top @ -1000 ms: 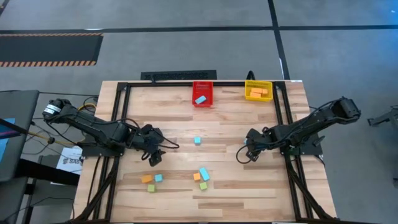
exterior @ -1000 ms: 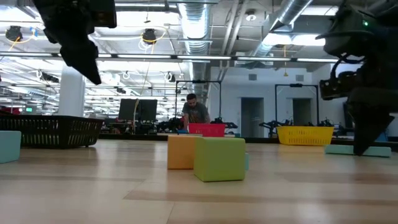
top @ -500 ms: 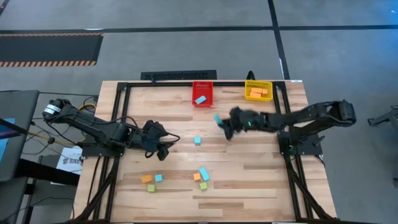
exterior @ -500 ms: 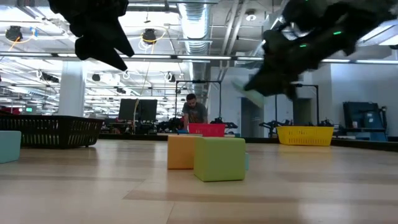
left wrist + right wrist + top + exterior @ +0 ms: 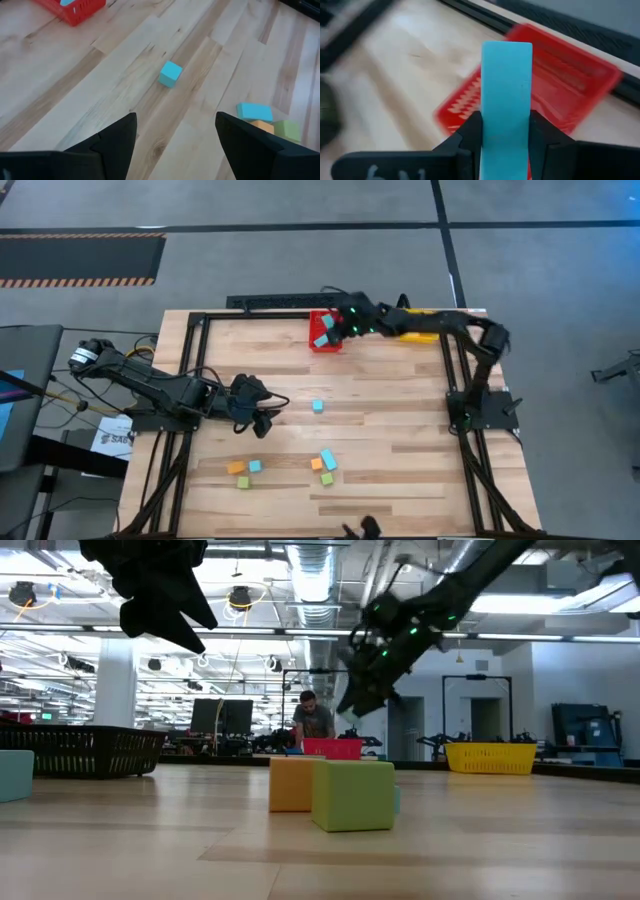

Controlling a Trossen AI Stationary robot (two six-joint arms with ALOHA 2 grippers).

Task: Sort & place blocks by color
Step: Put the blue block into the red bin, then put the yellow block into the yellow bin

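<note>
While right claw (image 5: pixel 506 131) grips smooth blue bar (image 5: pixel 506 95), slotted red bin (image 5: pixel 570 80) below.

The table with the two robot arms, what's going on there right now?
The right gripper is shut on a light blue bar block and holds it over the red slotted bin at the table's far edge, not yet released. The left gripper hangs open above the wooden table, waiting, with a small light blue cube ahead of it. The yellow slotted bin sits beside the red one, and more blue, orange and green blocks lie unsorted near the front.
</note>
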